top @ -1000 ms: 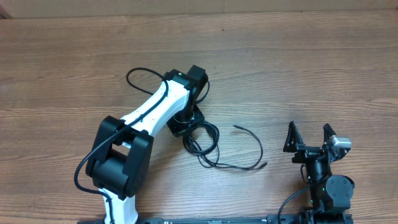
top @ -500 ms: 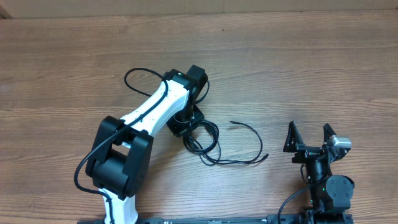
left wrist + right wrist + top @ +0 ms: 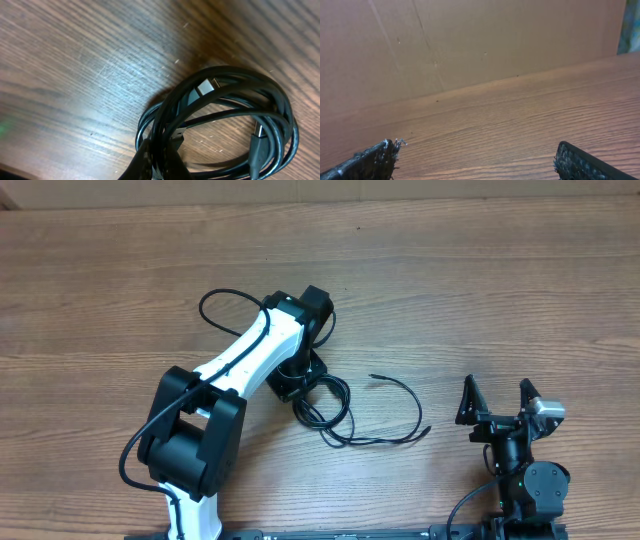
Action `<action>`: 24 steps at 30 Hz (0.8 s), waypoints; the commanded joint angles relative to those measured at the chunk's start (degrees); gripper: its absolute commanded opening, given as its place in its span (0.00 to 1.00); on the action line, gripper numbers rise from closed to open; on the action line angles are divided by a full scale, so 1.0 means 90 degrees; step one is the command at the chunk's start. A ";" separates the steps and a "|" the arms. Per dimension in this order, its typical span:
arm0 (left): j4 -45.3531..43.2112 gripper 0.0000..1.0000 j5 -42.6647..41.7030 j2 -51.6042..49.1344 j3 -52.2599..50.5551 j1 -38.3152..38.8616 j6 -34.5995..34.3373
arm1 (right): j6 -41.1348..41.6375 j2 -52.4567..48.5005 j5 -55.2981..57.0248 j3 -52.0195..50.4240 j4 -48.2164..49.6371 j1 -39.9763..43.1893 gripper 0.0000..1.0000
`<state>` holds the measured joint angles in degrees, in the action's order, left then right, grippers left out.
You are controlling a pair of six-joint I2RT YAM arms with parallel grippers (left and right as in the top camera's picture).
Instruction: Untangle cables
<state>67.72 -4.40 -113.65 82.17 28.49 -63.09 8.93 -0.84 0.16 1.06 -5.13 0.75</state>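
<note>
Start with the big wooden desk (image 3: 520,290), flat, with plenty of room to drag a cord across. Next, look at the white left arm (image 3: 245,360), stretched out to the middle, with the left jaws low over the cables (image 3: 318,415). Cannot tell from either view whether shut on a cord or only touching. Then look at the smaller right arm (image 3: 520,470) by the near right edge, with the right jaws spread wide and holding nothing.

To do this step well:
- Pick just one cord out of the knot (image 3: 240,80), not the whole bunch.
- Pull slow and sideways, away from the pile.
- Try the long loose loop (image 3: 416,408) on the right first, probably the easiest to free.
- Maybe bring the right jaws over to pin the pile down.
- Mind the little silver plug (image 3: 205,88) inside the knot, likely to snag on a loop.

No brand, label or writing to read anywhere.
</note>
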 commanded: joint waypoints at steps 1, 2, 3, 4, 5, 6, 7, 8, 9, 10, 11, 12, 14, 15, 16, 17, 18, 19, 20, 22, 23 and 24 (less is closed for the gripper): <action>0.0175 0.04 -0.0136 -0.0070 0.0129 -0.0012 -0.0138 | -0.0051 0.0075 -0.0032 -0.0068 0.0041 0.0007 1.00; 0.0228 0.04 -0.0265 -0.0068 0.0134 -0.0041 -0.0141 | -0.0051 0.0075 -0.0032 -0.0068 0.0041 0.0007 1.00; 0.0291 0.04 -0.0435 -0.0068 0.0138 -0.0078 -0.0141 | -0.0051 0.0075 -0.0034 -0.0068 0.0041 0.0007 1.00; 0.0330 0.04 -0.0656 -0.0068 0.0138 -0.0124 -0.0138 | -0.0051 0.0075 -0.0032 -0.0068 0.0041 0.0007 1.00; 0.0369 0.04 -0.0906 -0.0068 0.0138 -0.0177 -0.0138 | -0.0051 0.0075 -0.0032 -0.0068 0.0041 0.0007 1.00; 0.0410 0.04 -0.1134 -0.0068 0.0138 -0.0228 -0.0141 | -0.0051 0.0075 -0.0032 -0.0068 0.0041 0.0007 1.00; 0.0442 0.04 -0.1610 -0.0068 0.0138 -0.0357 -0.0141 | -0.0051 0.0075 -0.0032 -0.0068 0.0041 0.0007 1.00; 0.0452 0.04 -0.1846 -0.0068 0.0138 -0.0437 -0.0141 | -0.0051 0.0075 -0.0032 -0.0068 0.0041 0.0007 1.00; 0.0449 0.04 -0.1977 -0.0068 0.0138 -0.0493 -0.0138 | -0.0051 0.0075 -0.0032 -0.0068 0.0041 0.0007 1.00; 0.0447 0.04 -0.2067 -0.0068 0.0138 -0.0556 -0.0138 | -0.0051 0.0075 -0.0032 -0.0068 0.0041 0.0007 1.00; 0.0444 0.04 -0.2067 -0.0068 0.0138 -0.0607 -0.0141 | -0.0051 0.0075 -0.0032 -0.0068 0.0041 0.0007 1.00; 0.0447 0.04 -0.2059 -0.0068 0.0138 -0.0656 -0.0136 | -0.0051 0.0075 -0.0032 -0.0068 0.0041 0.0007 1.00; 0.0471 0.04 -0.2062 -0.0068 0.0138 -0.0724 -0.0114 | -0.0051 0.0075 -0.0032 -0.0068 0.0041 0.0007 1.00; 0.0474 0.04 -0.2064 -0.0068 0.0138 -0.0750 -0.0063 | -0.0051 0.0075 -0.0034 -0.0068 0.0041 0.0007 1.00; 0.0466 0.04 -0.2059 -0.0068 0.0138 -0.0755 -0.0012 | -0.0051 0.0075 -0.0034 -0.0068 0.0041 0.0007 1.00; 0.0464 0.04 -0.2033 -0.0068 0.0138 -0.0753 0.0007 | -0.0051 0.0075 -0.0032 -0.0068 0.0041 0.0007 1.00; 0.0466 0.04 -0.1982 -0.0068 0.0138 -0.0750 0.0007 | -0.0051 0.0075 -0.0032 -0.0068 0.0041 0.0007 1.00; 0.0464 0.04 -0.1936 -0.0068 0.0138 -0.0750 0.0005 | -0.0051 0.0075 -0.0032 -0.0068 0.0041 0.0007 1.00; 0.0457 0.05 -0.1885 -0.0068 0.0138 -0.0750 0.0005 | -0.0051 0.0075 -0.0032 -0.0068 0.0041 0.0007 1.00; 0.0447 0.04 -0.1773 -0.0068 0.0138 -0.0748 0.0007 | -0.0051 0.0075 -0.0032 -0.0068 0.0041 0.0007 1.00; 0.0447 0.04 -0.1741 -0.0068 0.0138 -0.0748 0.0005 | -0.0051 0.0075 -0.0032 -0.0068 0.0041 0.0007 1.00; 0.0447 0.04 -0.1717 -0.0068 0.0138 -0.0748 0.0007 | -0.0051 0.0075 -0.0032 -0.0068 0.0041 0.0007 1.00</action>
<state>71.61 -20.78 -113.65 82.17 21.65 -63.05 8.93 -0.84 0.19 1.06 -5.13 0.75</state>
